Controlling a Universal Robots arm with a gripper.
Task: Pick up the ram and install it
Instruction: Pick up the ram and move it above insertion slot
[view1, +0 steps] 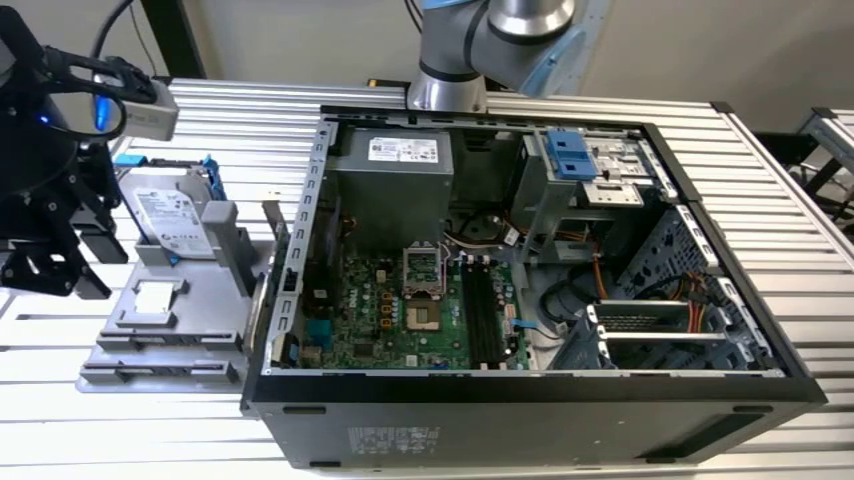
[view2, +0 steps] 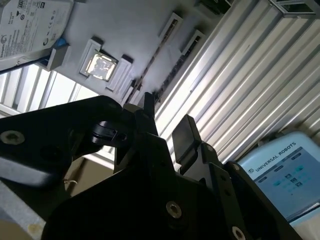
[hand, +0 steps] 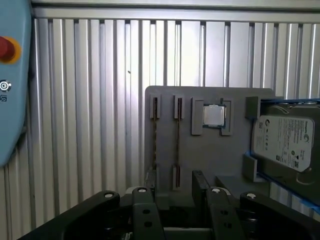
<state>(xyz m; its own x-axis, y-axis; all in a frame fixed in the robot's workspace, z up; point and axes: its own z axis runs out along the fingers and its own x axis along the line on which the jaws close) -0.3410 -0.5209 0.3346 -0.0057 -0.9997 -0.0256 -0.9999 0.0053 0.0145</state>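
Fingers (hand: 142, 210) of your gripper (hand: 173, 194) stand apart with nothing between them. In the first wrist view they straddle the line of a narrow slot in the grey tray (hand: 225, 165), which suggests you are lined up to close across a thin edge. Just beyond them the ram (hand: 178, 142) stands on edge in that slot, seen as a thin dark line, so its flat faces are offered for a grip from above. A second slot beside it shows a similar dark edge. Further along the same tray sit a square processor chip (hand: 214, 115) in its pocket and the hard drive (hand: 282, 142) in its blue frame. Farthest, in the exterior view, the open computer case (view1: 534, 385) lies just beside the tray on that view's right. Its long black motherboard slots (view1: 483, 310) look unfilled, so you can judge the install not yet done.
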